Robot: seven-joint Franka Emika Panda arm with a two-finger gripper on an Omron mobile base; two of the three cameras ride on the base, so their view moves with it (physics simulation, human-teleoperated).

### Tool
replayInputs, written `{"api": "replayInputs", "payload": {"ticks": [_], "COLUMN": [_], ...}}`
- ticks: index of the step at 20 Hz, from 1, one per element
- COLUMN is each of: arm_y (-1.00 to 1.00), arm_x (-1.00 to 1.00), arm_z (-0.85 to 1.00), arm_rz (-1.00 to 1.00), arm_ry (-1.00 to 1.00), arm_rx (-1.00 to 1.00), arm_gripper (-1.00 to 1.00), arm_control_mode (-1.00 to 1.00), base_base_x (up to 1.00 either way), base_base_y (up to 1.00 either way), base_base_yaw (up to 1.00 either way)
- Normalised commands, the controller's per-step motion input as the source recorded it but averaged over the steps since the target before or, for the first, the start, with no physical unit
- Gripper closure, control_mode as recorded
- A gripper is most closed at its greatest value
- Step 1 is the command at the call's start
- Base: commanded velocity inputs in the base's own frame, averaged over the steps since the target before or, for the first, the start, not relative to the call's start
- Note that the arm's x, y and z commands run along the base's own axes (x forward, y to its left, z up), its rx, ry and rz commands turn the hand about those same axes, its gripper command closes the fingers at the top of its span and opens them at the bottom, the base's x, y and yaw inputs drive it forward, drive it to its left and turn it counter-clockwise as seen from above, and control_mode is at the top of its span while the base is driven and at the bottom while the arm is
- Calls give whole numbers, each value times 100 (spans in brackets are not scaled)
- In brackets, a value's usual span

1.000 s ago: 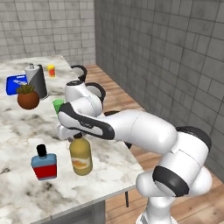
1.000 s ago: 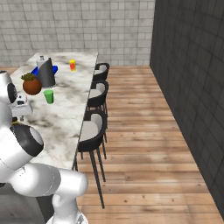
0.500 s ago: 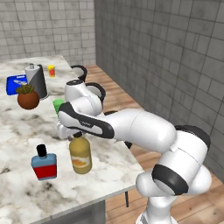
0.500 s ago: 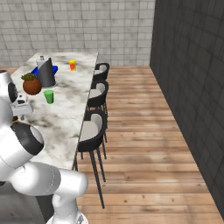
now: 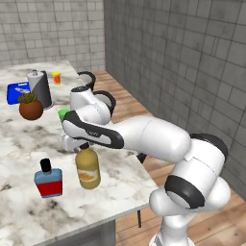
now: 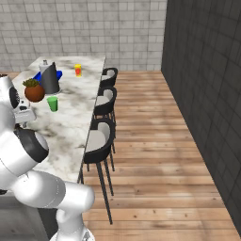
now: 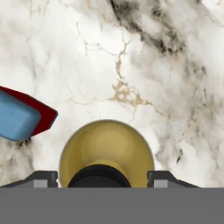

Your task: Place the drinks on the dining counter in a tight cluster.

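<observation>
On the dining counter (image 5: 120, 182), near its front edge, amber bottle (image 5: 88, 167) stands upright w/ gripper (image 7: 101, 177) straddling its black cap. Fingers (image 7: 41, 178) sit either side of cap; can't tell if pinching it or just spread round it. Blue flask (image 5: 48, 178) upright just beside amber bottle, apart. Green cup (image 6: 52, 103) & plant pot (image 5: 31, 106) further back.

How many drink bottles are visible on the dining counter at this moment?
2. The amber bottle stands under the gripper; the blue flask stands just to its left, apart from it. A third may be hidden behind the arm.
</observation>
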Motion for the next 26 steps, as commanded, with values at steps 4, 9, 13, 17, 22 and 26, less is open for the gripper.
{"api": "replayInputs", "payload": {"ticks": [4,9,13,17,22,26], "arm_y": [0,0,0,0,-7,-29], "arm_x": [0,0,0,0,0,-12], "arm_z": [0,0,0,0,5,34], "arm_rz": [0,0,0,0,0,-5], "arm_ry": [0,0,0,0,0,0], "arm_rx": [0,0,0,0,0,1], "arm_gripper": [100,-100,-100,-100,-100,-100], "arm_control_mode": [-100,-100,-100,-100,-100,-100], "base_base_x": [0,0,0,0,0,0], "base_base_y": [0,0,0,0,0,0], "base_base_yaw": [0,0,0,0,0,0]}}
